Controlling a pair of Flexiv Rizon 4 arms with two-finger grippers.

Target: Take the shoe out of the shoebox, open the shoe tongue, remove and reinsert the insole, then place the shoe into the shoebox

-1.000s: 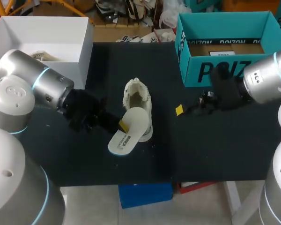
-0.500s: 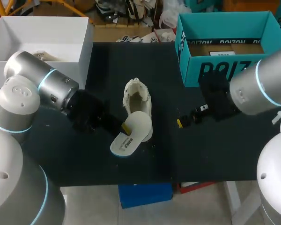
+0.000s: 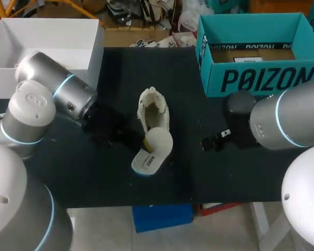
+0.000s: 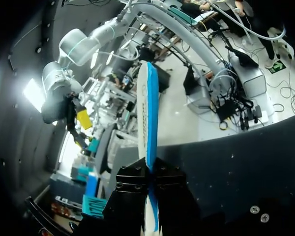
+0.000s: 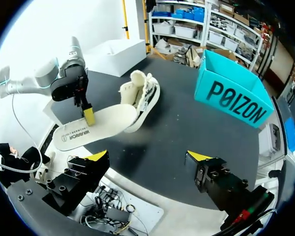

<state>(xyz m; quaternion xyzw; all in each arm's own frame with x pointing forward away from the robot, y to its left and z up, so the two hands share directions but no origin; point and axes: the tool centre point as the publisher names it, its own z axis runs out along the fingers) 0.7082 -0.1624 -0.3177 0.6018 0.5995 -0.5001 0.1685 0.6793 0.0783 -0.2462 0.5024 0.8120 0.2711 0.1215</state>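
Note:
A white shoe (image 3: 153,110) lies on the black table, its opening facing up. My left gripper (image 3: 144,141) is shut on a white insole with a blue edge (image 3: 153,151), held tilted at the shoe's heel end. In the left wrist view the insole (image 4: 148,113) stands edge-on, pinched between the black fingers of my left gripper (image 4: 150,184). My right gripper (image 3: 205,142) hangs open and holds nothing, to the right of the shoe. Its own view shows my right gripper (image 5: 147,157) with the tips wide apart, and ahead of it the insole (image 5: 96,127), the shoe (image 5: 140,93) and my left gripper (image 5: 88,115).
The teal shoebox (image 3: 251,78) stands open at the back right, also visible as the teal box (image 5: 233,96) beyond the shoe. An open white box (image 3: 47,42) stands at the back left. Bare black table (image 3: 199,178) stretches along the front edge.
My left gripper has carried the insole to the right and tipped it steeper against the shoe's heel. My right arm has swung toward the table's front, its gripper still open.

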